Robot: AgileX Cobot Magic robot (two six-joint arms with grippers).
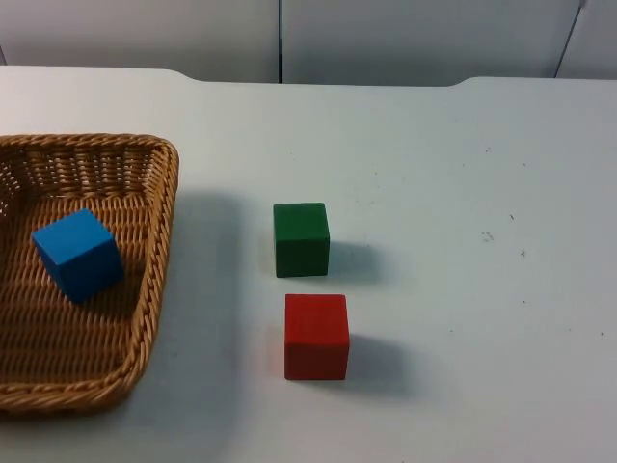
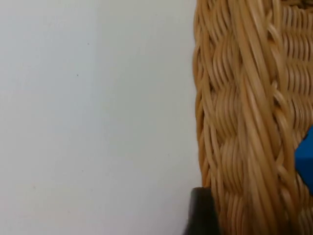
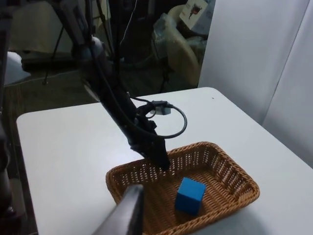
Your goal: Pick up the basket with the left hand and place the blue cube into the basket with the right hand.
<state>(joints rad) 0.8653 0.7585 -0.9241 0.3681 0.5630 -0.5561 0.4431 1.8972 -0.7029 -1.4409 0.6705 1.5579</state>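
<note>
Red cube [image 1: 316, 337] sits nearest, green cube [image 1: 301, 239] beyond. Left, the blue cube [image 1: 77, 255] already lies inside the wicker basket [image 1: 154, 280]. Left gripper [image 3: 164, 164] pinches its far rim; right gripper's [image 3: 122, 213] spread: cannot tell. Placement looks done.

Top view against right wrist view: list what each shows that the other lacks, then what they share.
The top view alone has the green cube and the red cube on the white table. The right wrist view alone has the left arm reaching down to the basket's far rim, its left end effector at the wicker. Both show the basket with the blue cube inside.
</note>
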